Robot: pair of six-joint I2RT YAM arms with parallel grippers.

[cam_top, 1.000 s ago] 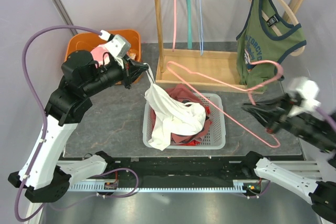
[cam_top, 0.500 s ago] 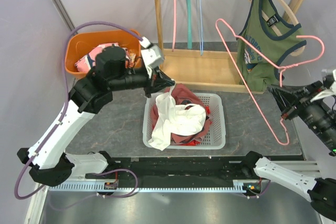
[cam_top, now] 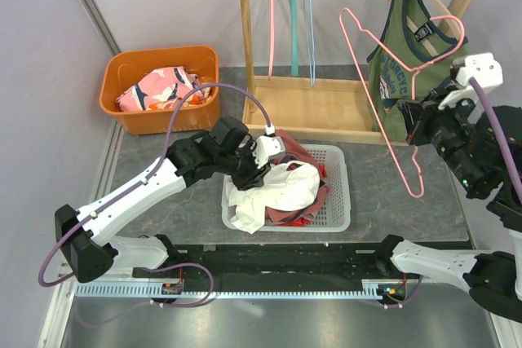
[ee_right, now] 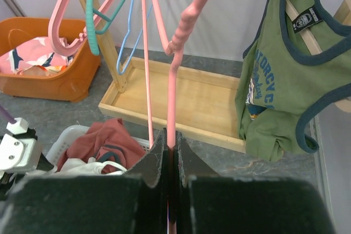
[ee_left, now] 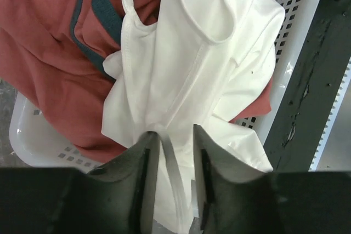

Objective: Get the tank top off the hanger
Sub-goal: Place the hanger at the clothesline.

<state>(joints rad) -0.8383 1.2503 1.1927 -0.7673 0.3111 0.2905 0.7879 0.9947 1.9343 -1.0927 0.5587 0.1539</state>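
The white tank top [cam_top: 281,189] lies bunched in the white basket [cam_top: 342,201], on top of a red shirt [cam_top: 285,146]. My left gripper [cam_top: 259,167] hangs low over the basket's left side. In the left wrist view its jaws [ee_left: 171,135] stand apart, and one strap of the white tank top [ee_left: 192,69] runs loosely between them. The bare pink hanger [cam_top: 391,79] stands upright at the right, off the garment. My right gripper [cam_top: 418,124] is shut on its lower wire, seen in the right wrist view as the gripper [ee_right: 170,141] pinching the pink hanger [ee_right: 173,80].
A green tank top [cam_top: 412,63] hangs on a wooden hanger from the wooden rack [cam_top: 318,107], close behind the pink hanger. Pink, teal and blue hangers [cam_top: 291,14] hang at the rack's left. An orange bin [cam_top: 163,56] of clothes stands at the back left.
The left arm came down and lowered the white tank top into the basket, and its jaws parted. The right arm lifted the pink hanger up towards the rack.
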